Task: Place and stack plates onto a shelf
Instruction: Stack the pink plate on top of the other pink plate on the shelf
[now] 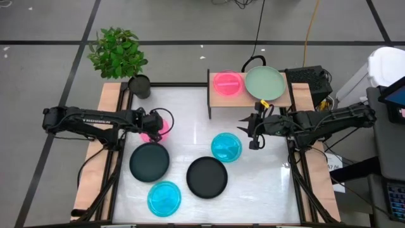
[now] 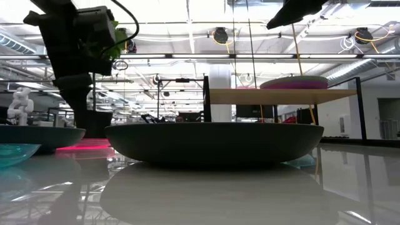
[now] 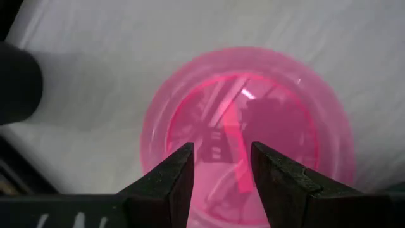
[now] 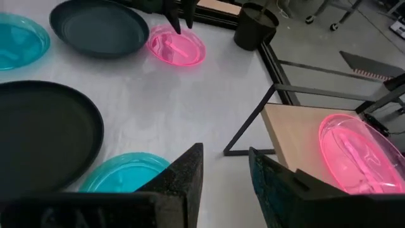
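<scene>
The left gripper hangs at about nine o'clock on the table, directly over a pink plate lying flat on the white top; its fingers stand apart above the plate's middle, holding nothing. The right gripper sits at about three o'clock, just below the shelf, its fingers parted and empty, beside a cyan plate. On the shelf at twelve o'clock rest a second pink plate and a pale green plate, side by side. Toward six o'clock lie two black plates and another cyan plate. A potted plant stands at the eleven o'clock corner
</scene>
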